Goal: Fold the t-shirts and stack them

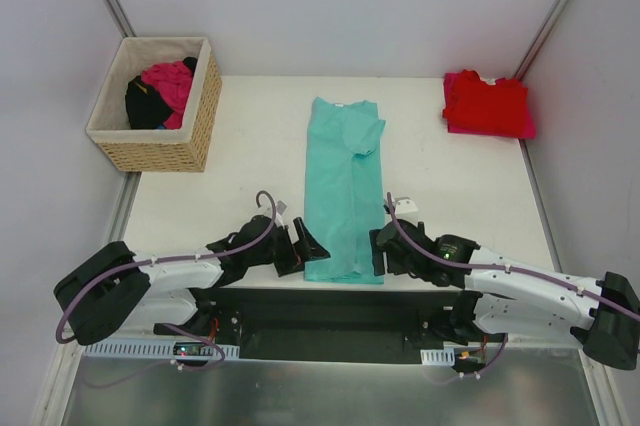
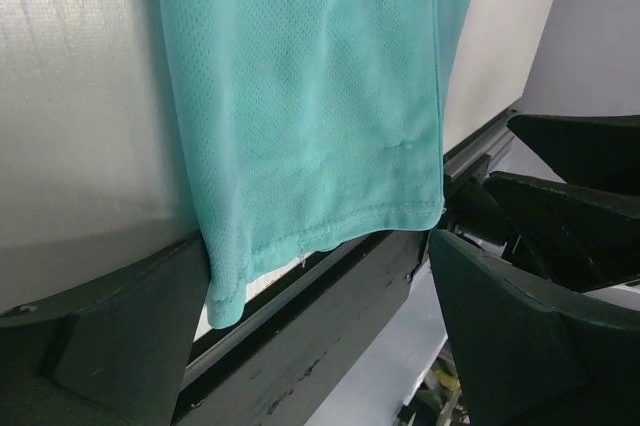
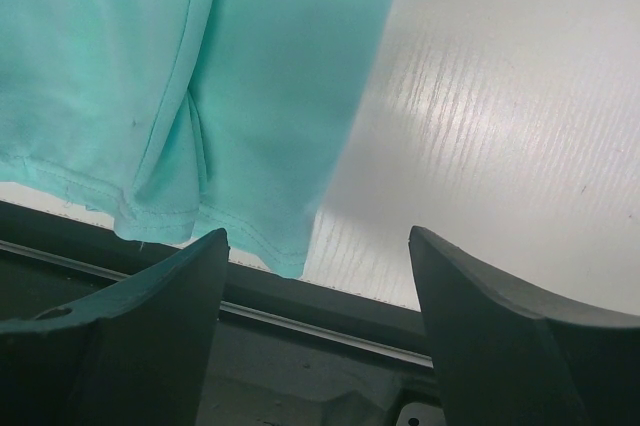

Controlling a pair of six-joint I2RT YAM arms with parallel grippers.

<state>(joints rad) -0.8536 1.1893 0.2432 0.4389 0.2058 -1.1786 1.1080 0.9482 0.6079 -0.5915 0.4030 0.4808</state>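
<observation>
A teal t-shirt (image 1: 344,186) lies folded into a long narrow strip down the middle of the table, its hem at the near edge. My left gripper (image 1: 303,246) is open at the hem's left corner; the hem (image 2: 330,216) hangs between its fingers in the left wrist view. My right gripper (image 1: 380,249) is open at the hem's right corner, which shows in the right wrist view (image 3: 270,236). A folded red t-shirt (image 1: 485,102) rests on a magenta one (image 1: 525,130) at the back right.
A wicker basket (image 1: 160,142) at the back left holds a magenta garment (image 1: 170,81) and a black one (image 1: 143,103). The table's near edge rail (image 2: 300,316) runs just under the hem. Grey walls close in the back and sides.
</observation>
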